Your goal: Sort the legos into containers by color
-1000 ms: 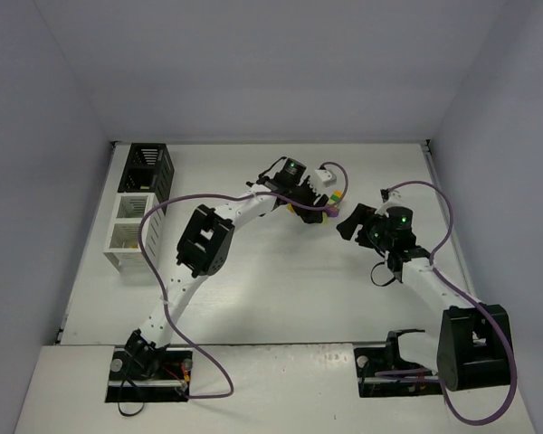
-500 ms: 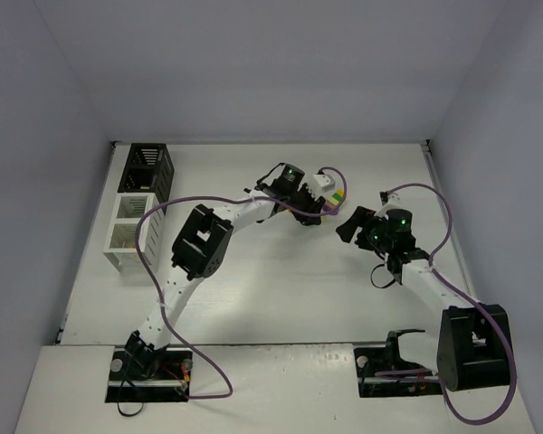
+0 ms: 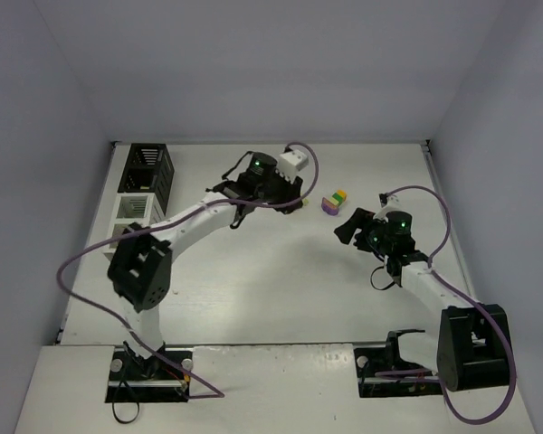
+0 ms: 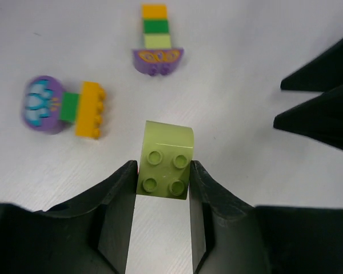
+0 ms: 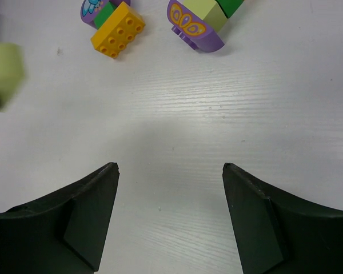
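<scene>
In the left wrist view my left gripper [image 4: 163, 174] is shut on a light green brick [image 4: 166, 157] with studs facing the camera. Beyond it on the table lie a stack of yellow, dark green, light green and purple pieces [image 4: 156, 40] and a purple round piece joined to green and yellow bricks [image 4: 66, 107]. In the top view the left gripper [image 3: 285, 197] is left of the stack [image 3: 333, 201]. My right gripper [image 5: 169, 166] is open and empty, with the yellow brick [image 5: 118, 29] and the purple butterfly piece [image 5: 194, 25] ahead of it. It also shows in the top view [image 3: 348, 226].
A black slatted bin [image 3: 146, 168] and two white bins [image 3: 134, 206] stand in a row at the table's left edge; the left arm's elbow [image 3: 140, 271] covers part of the nearest one. Grey walls enclose the table. Purple cables loop over both arms.
My left arm has lifted up from the legos, its elbow now by the nearest bin. The brick stack it covered now shows. The right arm has barely moved.
</scene>
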